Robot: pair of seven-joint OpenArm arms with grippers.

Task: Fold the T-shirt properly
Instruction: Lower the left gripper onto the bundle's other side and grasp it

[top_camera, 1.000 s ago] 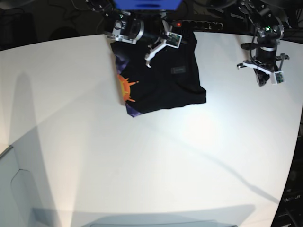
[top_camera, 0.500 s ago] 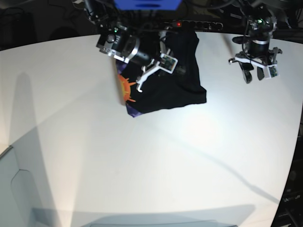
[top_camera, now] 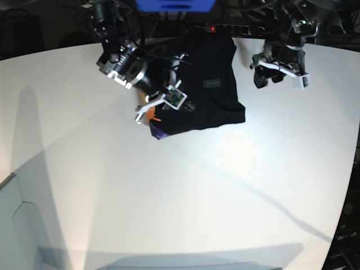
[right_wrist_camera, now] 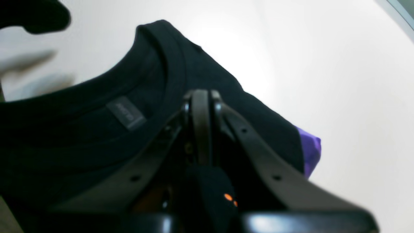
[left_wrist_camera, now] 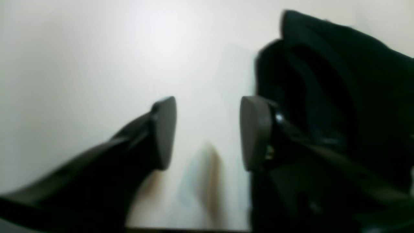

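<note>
The black T-shirt (top_camera: 216, 104) lies folded at the back of the white table (top_camera: 169, 191), with its neck label (top_camera: 212, 83) facing up and the orange and purple print at its left edge. My right gripper (top_camera: 152, 109) hangs over that left edge. In the right wrist view its fingers (right_wrist_camera: 200, 106) are pressed together above the T-shirt (right_wrist_camera: 81, 136), near the neck label (right_wrist_camera: 126, 113), with a purple corner (right_wrist_camera: 310, 152) showing. My left gripper (top_camera: 267, 77) is open and empty just right of the shirt. In the left wrist view the open left gripper (left_wrist_camera: 208, 132) has the T-shirt (left_wrist_camera: 339, 81) beside its right finger.
A black power strip (top_camera: 236, 29) with a red light runs along the table's back edge. A pale grey panel (top_camera: 17, 225) sits at the front left corner. The table's curved edge runs down the right side.
My right gripper has swung down and left across the shirt to its printed left edge. My left gripper has moved left and up, closer to the shirt's right side.
</note>
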